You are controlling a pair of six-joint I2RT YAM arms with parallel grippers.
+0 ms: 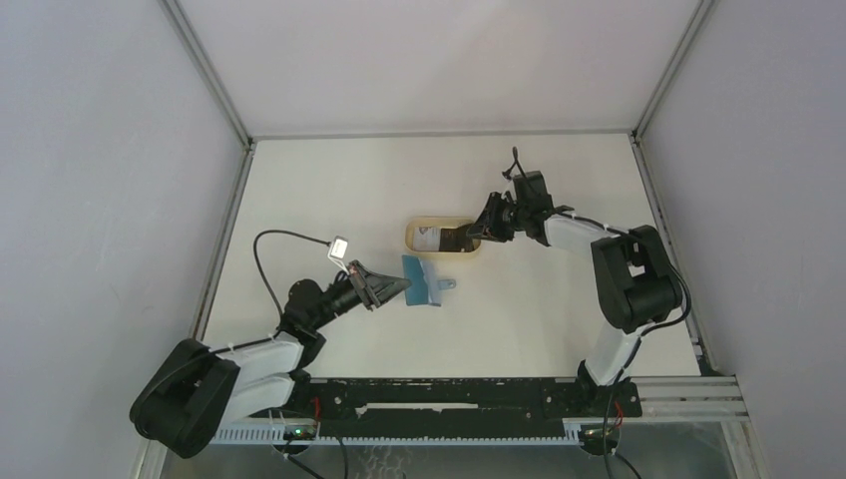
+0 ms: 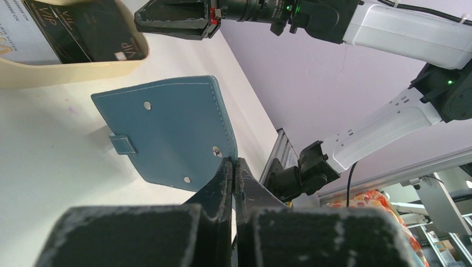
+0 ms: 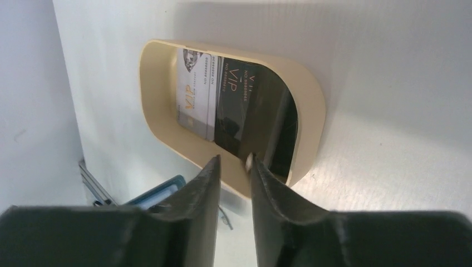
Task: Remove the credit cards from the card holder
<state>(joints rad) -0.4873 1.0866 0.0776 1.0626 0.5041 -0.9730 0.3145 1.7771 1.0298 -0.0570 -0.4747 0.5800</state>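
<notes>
The left gripper (image 2: 232, 167) is pinching, fingers closed, the near edge of the one card holder (image 2: 167, 128), which is held up off the table straight ahead of it, long axis seemingly running across the fingers. The right gripper (image 3: 234, 164), empty and only narrowly parted, is hovering over the tan tray (image 3: 311, 100); just beyond its tips, several cards are lying side by side, a white credit card (image 3: 195, 92) and overlapping black credit cards (image 3: 250, 105).

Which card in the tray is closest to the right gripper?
A black card, just past the right gripper tips; the white card lies beside the black ones, farther off.
</notes>
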